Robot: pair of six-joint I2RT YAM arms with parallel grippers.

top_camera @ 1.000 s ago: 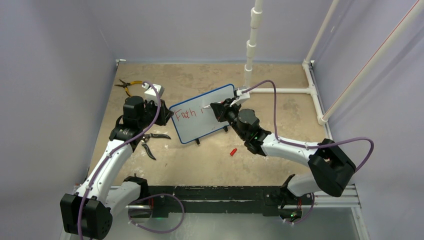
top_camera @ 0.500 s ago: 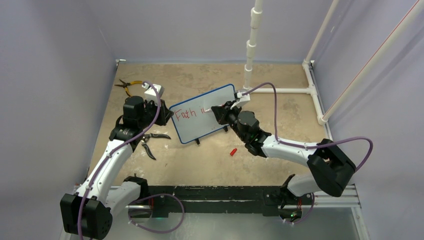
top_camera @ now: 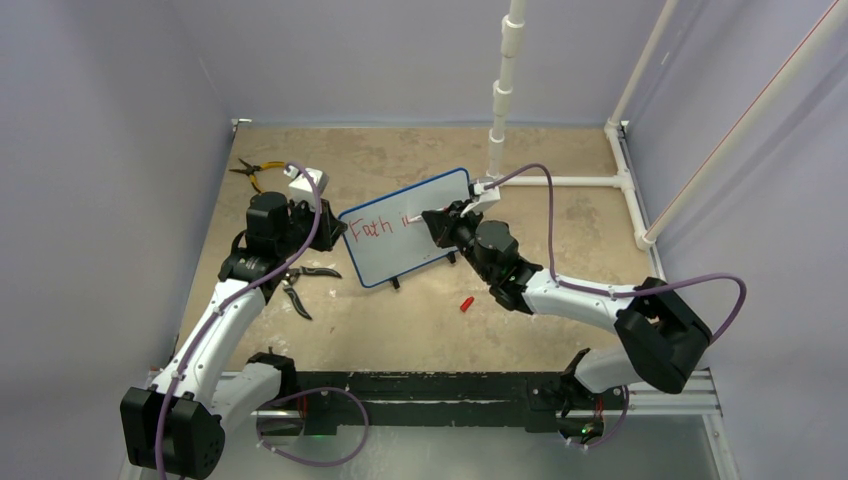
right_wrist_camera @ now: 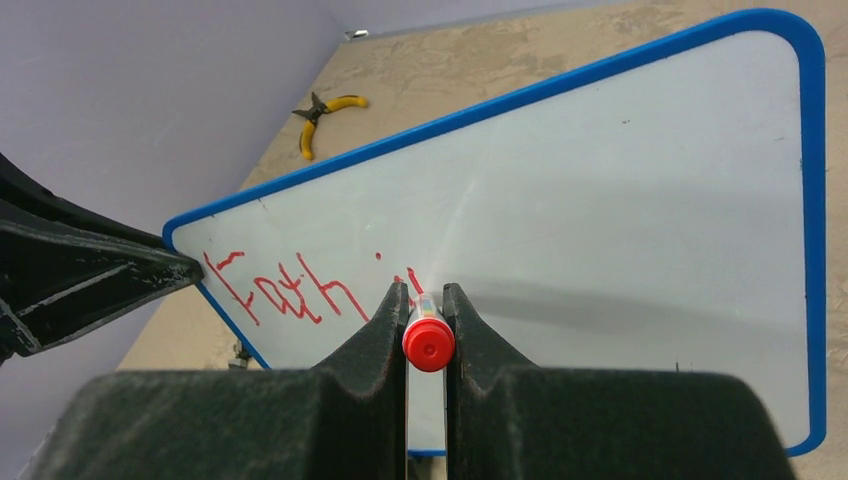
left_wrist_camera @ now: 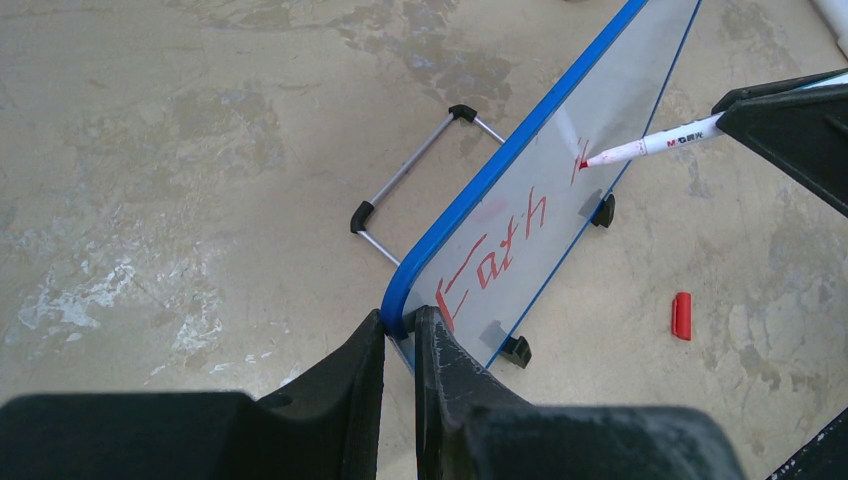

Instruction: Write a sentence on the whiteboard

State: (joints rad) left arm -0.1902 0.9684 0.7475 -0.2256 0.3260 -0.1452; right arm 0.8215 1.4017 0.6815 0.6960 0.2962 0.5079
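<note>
From my seat the whiteboard [top_camera: 405, 228] is standing on its little black feet around mid-table, leaning back a bit, right between the two arms. My left gripper [left_wrist_camera: 400, 325] has its fingers pinched shut on the blue frame at the board's rounded left corner, one finger on each face. My right gripper [right_wrist_camera: 427, 300] is clamped tight on a white marker [left_wrist_camera: 655, 143] with a red butt end, and the red tip is touching the board face just right of the lettering. The sentence [right_wrist_camera: 285, 288] reads "Fath" in red on the left part of the board, plus a dot and a short stroke right by the tip, can't make out more than that. A small red cap [top_camera: 466, 303] is lying on the table just in front of the board, not touching it. Black-handled cutters [top_camera: 300, 283] sit on the table next to my left arm, and yellow-handled pliers [top_camera: 250, 170] are way off in the far left corner. In the left wrist view a wire stand [left_wrist_camera: 415, 180] sticks out behind the board
</note>
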